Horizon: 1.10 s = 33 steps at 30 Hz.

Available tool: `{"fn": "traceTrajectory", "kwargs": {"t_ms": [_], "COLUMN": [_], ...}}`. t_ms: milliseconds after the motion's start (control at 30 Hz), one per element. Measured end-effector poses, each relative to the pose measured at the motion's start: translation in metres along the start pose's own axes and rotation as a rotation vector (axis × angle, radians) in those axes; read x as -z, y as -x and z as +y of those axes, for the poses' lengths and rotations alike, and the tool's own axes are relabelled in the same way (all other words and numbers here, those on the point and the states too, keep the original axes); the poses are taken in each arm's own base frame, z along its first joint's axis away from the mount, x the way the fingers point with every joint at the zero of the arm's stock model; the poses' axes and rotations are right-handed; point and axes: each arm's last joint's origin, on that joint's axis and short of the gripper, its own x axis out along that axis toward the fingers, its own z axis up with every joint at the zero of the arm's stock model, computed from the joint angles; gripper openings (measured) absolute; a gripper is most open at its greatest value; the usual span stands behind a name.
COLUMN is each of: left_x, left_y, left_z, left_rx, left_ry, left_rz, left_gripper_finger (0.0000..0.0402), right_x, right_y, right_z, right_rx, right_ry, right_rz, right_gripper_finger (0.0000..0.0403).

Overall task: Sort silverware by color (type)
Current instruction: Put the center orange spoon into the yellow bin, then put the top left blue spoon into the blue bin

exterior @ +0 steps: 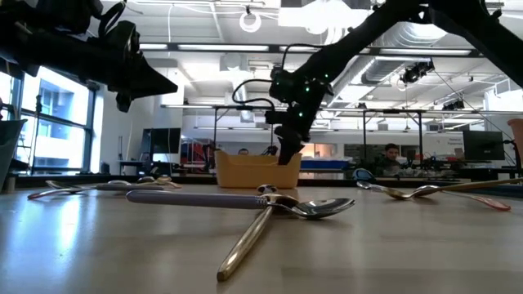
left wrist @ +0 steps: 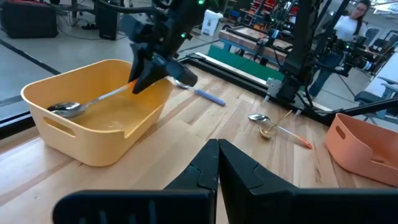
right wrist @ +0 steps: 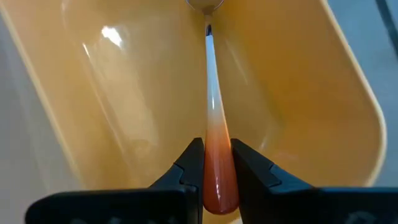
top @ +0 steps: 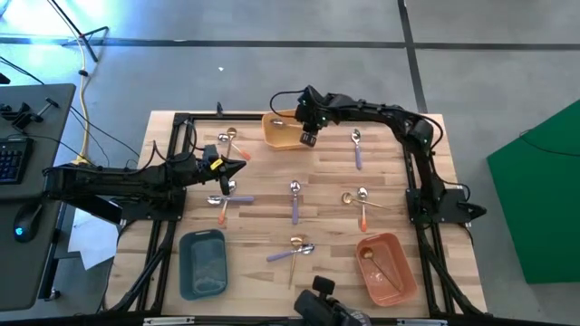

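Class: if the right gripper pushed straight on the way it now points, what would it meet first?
Probably the yellow tray: the right gripper, shut on an orange-handled spoon, points into its inside; exact depth is unclear.

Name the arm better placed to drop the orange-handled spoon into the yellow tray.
Right: the right gripper already grips the orange-handled spoon over the yellow tray. The left gripper is shut and empty.

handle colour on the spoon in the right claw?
Orange-red handle, fading to clear toward the bowl; right wrist view shows it best.

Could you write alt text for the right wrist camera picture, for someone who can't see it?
The right gripper pinches the orange-red handle of a spoon, its silver bowl pointing down into a yellow-orange tray that fills the view.
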Motion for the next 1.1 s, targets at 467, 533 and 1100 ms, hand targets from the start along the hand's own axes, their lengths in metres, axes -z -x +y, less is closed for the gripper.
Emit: {"fn": "traceTrajectory", "kwargs": {"t_ms": [467, 533, 1100], "left_x": [0.000, 0.000, 0.002], "left_y": [0.000, 0.000, 0.000], "left_z": [0.000, 0.000, 0.001], "left_rx": [0.000, 0.000, -0.007], "left_ry": [0.001, 0.001, -0.005], "left_rz": [0.001, 0.002, 0.022], "left_gripper_finger": [0.0001, 0.0001, 0.0001], "right_x": [0.010, 0.010, -0.009], "right_y": [-0.005, -0.005, 0.038], "right_z": [0.000, 0.000, -0.005], "right_rx": [-0.020, -0.019, 0.137], "right_ry": [-0.084, -0.092, -0.036], "right_rz": [0.097, 0.098, 0.043], "right_gripper_finger": [0.0052, 0.0052, 0.0148]}}
